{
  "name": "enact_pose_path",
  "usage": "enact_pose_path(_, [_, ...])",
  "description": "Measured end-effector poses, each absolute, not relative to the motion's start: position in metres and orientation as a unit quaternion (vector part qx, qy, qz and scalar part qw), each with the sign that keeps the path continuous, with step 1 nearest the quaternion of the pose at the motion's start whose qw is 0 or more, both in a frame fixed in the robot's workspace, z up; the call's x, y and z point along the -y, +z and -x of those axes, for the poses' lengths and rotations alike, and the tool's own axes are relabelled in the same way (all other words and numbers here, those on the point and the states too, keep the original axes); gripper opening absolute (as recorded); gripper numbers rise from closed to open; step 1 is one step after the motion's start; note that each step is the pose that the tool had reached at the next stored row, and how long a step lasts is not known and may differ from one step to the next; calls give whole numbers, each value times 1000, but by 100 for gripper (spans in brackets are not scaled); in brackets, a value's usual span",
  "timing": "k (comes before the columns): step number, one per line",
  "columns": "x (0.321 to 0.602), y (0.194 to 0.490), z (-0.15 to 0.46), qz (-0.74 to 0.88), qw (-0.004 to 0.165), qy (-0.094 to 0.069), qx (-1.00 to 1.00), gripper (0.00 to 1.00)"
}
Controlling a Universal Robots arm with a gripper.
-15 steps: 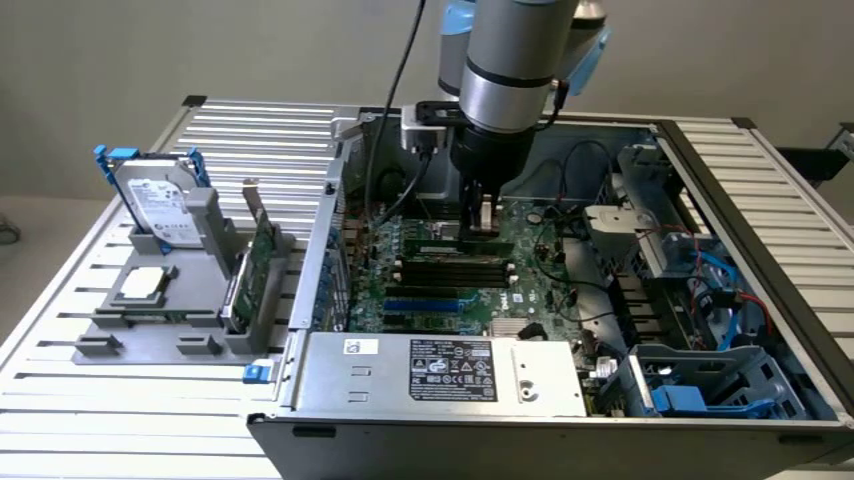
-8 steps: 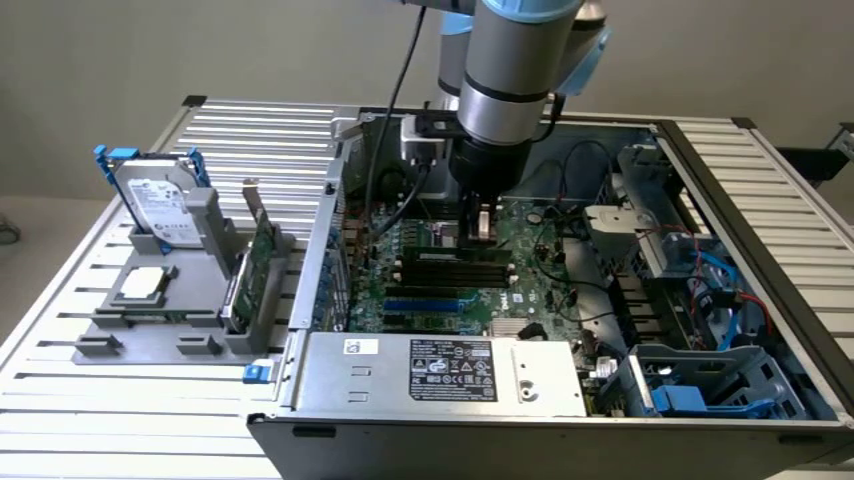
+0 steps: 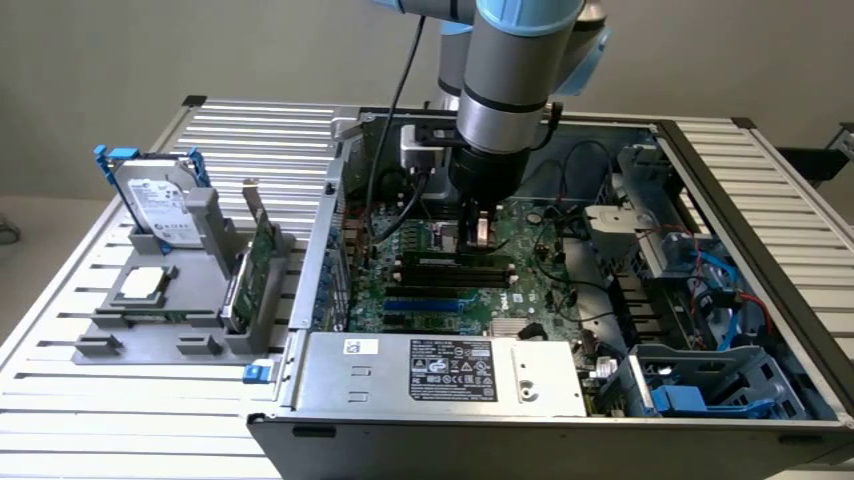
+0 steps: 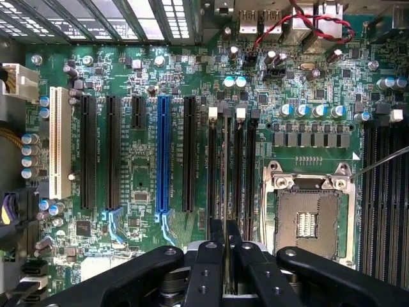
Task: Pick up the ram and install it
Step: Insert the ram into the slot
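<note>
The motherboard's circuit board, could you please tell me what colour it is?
The motherboard is green, seen best in the wrist view.

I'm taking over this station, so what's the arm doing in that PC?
The arm is inside the open case. Its gripper is shut on the ram, holding it on edge over the memory slots beside the empty processor socket. The ram doesn't look seated yet.

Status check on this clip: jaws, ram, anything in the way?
Jaws shut on the ram. Ram edge-on, in line with the memory slots on the motherboard; whether seated, cannot tell. Nothing lying across those slots.
</note>
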State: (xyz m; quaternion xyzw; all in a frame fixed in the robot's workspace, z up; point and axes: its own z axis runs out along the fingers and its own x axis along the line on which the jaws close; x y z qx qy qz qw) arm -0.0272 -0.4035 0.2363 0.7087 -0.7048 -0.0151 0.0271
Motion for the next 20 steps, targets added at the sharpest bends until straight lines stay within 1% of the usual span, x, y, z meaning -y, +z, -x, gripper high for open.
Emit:
enact_pose_path(4, [403,236,28,-709,26,-15,705,13])
enact_pose_path(9, [404,236,33,-709,13,-2,705,13])
enact_pose_path(20, [405,236,35,-708,16,3,706,13])
